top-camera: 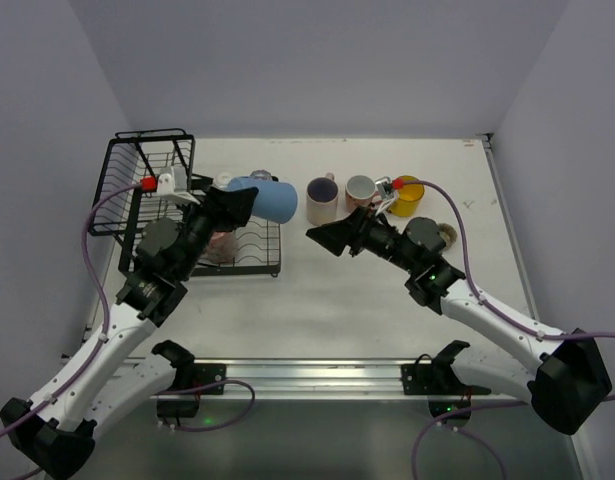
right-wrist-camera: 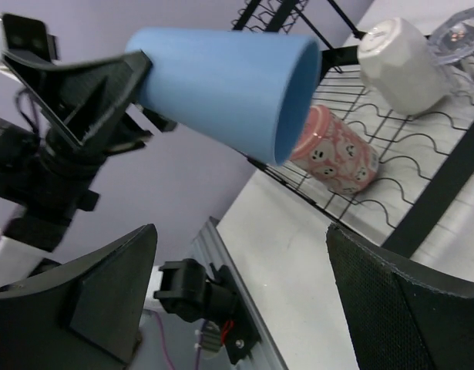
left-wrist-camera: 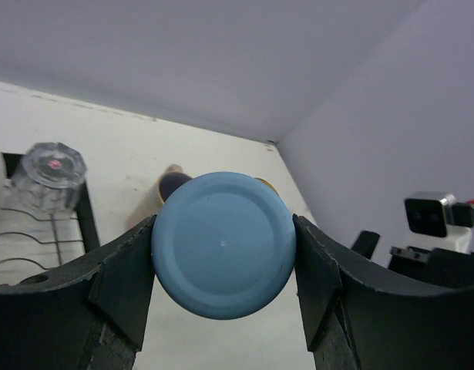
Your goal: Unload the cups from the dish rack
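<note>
Looking down from overhead, left gripper (top-camera: 243, 206) has the blue cup (top-camera: 274, 199) clamped by its base, held on its side in the air at the right edge of the dish rack (top-camera: 152, 215), mouth pointing twd the table's middle. Three more cups stand on the white table (top-camera: 317, 300) to the right of it: a beige one (top-camera: 322, 201), a pinkish mug (top-camera: 361, 189), a yellow cup (top-camera: 408, 195). Right gripper (right-wrist-camera: 240, 247) hangs just in front of the beige one, jaws spread wide, nothing btwn them.

Left wrist cam gives what the top view can't: the cup's flat round base, matte and smooth, w/ both black fingers (left-wrist-camera: 121, 277) pressed against its sides. Right wrist cam shows the other end, i.e. open rim, tapered wall, no handle on the side facing it, plus what sits on the rack's flat tray: a pink patterned cup (right-wrist-camera: 334, 158) standing upside down on the wavy black wire, a white faceted cup (right-wrist-camera: 398, 62) upside down, a clear glass one (right-wrist-camera: 460, 35) at the frame edge, blurred
</note>
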`<state>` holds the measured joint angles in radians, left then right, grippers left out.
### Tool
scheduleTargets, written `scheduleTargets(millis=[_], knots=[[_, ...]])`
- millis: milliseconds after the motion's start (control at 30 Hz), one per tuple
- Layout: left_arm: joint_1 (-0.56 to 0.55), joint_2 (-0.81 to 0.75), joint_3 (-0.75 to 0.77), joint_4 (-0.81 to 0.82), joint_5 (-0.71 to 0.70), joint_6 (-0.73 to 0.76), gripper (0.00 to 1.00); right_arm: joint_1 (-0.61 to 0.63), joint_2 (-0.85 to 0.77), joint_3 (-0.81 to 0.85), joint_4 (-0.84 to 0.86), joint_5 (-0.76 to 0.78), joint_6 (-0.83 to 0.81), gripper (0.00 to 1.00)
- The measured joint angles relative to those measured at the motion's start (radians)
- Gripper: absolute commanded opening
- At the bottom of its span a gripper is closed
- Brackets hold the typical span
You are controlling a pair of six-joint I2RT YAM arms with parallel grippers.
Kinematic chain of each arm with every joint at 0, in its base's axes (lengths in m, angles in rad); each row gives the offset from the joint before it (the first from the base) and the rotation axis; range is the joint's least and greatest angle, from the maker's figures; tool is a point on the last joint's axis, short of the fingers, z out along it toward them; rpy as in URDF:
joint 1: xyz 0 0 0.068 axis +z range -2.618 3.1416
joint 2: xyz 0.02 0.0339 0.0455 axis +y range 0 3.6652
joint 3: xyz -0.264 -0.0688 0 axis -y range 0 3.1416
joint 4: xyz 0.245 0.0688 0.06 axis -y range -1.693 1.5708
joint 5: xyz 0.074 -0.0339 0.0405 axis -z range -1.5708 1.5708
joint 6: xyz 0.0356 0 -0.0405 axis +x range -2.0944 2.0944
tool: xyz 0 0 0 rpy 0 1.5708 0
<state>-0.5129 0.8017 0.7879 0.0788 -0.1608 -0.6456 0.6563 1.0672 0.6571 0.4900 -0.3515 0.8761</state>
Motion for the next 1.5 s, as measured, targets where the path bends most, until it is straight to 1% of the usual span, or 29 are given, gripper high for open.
scheduleTargets(millis=[100,233,367,400,433,467,500,533,567,600,633,667,700,767,867,1000,1100,1200,1267,1367,1500], knots=[[0.000,-0.035,-0.063,0.049,0.110,-0.089,0.13,0.004,0.000,-0.011,0.056,-0.008,0.035,0.93],[0.000,-0.032,-0.121,0.125,0.240,-0.194,0.13,0.005,0.000,-0.011,0.105,-0.016,0.066,0.92],[0.000,-0.026,-0.152,0.205,0.333,-0.276,0.14,0.007,0.000,-0.011,0.142,-0.035,0.092,0.84],[0.000,-0.023,-0.157,0.233,0.352,-0.293,0.16,0.008,0.001,-0.010,0.153,-0.040,0.101,0.81],[0.000,-0.018,-0.164,0.264,0.370,-0.312,0.19,0.010,0.005,-0.010,0.166,-0.046,0.111,0.66],[-0.002,-0.013,-0.169,0.288,0.386,-0.328,0.22,0.011,0.010,-0.009,0.182,-0.055,0.118,0.58],[-0.006,-0.006,-0.175,0.314,0.398,-0.342,0.30,0.011,0.015,-0.007,0.195,-0.058,0.130,0.51],[-0.008,0.000,-0.179,0.329,0.408,-0.349,0.37,0.012,0.021,-0.006,0.208,-0.060,0.141,0.25],[-0.013,0.009,-0.182,0.341,0.418,-0.358,0.47,0.013,0.025,-0.006,0.217,-0.061,0.144,0.14],[-0.015,0.014,-0.184,0.343,0.415,-0.361,0.66,0.012,0.026,-0.005,0.230,-0.063,0.167,0.07],[-0.016,0.022,-0.186,0.352,0.420,-0.386,0.75,0.012,0.024,-0.003,0.246,-0.073,0.186,0.00],[-0.017,0.025,-0.186,0.357,0.424,-0.404,0.82,0.014,0.019,-0.001,0.256,-0.079,0.196,0.00],[-0.020,0.025,-0.183,0.344,0.423,-0.397,0.93,0.026,0.003,0.011,0.244,-0.085,0.191,0.00],[-0.025,0.023,-0.173,0.293,0.414,-0.352,1.00,0.031,-0.028,0.035,0.153,-0.051,0.140,0.00],[-0.027,0.012,-0.130,0.169,0.360,-0.257,1.00,0.016,-0.061,0.121,-0.119,0.051,0.010,0.00],[-0.026,-0.009,-0.056,-0.003,0.255,-0.117,1.00,-0.011,-0.060,0.265,-0.502,0.193,-0.180,0.00],[-0.026,-0.019,-0.040,-0.091,0.181,-0.037,1.00,-0.063,-0.023,0.340,-0.727,0.286,-0.302,0.00],[-0.026,-0.013,-0.042,-0.164,0.128,0.016,1.00,-0.117,0.056,0.383,-0.918,0.381,-0.398,0.00],[-0.027,-0.004,-0.043,-0.190,0.105,0.040,1.00,-0.147,0.131,0.410,-1.023,0.434,-0.451,0.00],[-0.027,0.027,-0.043,-0.212,0.069,0.070,1.00,-0.176,0.240,0.449,-1.133,0.502,-0.503,0.00],[-0.033,0.090,-0.039,-0.230,0.024,0.103,1.00,-0.210,0.371,0.508,-1.206,0.555,-0.547,0.00]])
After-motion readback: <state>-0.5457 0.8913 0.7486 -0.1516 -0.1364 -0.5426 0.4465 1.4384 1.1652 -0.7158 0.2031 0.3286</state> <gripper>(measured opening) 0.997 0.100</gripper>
